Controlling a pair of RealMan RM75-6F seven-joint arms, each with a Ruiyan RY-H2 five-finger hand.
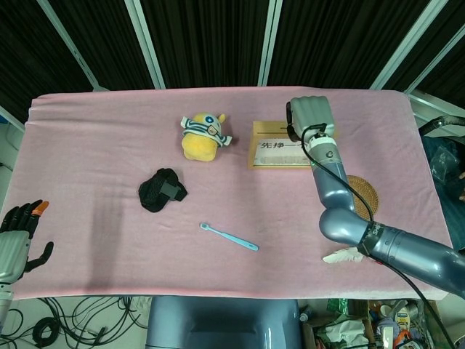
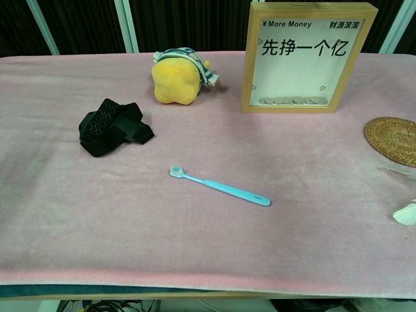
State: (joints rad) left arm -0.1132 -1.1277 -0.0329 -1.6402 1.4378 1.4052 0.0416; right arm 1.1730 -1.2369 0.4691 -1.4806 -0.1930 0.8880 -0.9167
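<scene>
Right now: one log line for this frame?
right hand: fingers curled, above wooden coin frame | left hand: open, above pink table's edge | blue toothbrush: untouched

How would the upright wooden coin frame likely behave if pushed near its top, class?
The wooden coin frame stands upright and tall on soft pink cloth, so it probably tips rather than slides. It looks rigid. The coins at its bottom may steady it slightly.

Wood frame (image 2: 309, 106), matt pink cloth (image 2: 195, 247), glossy plastic toothbrush (image 2: 221, 186).
</scene>
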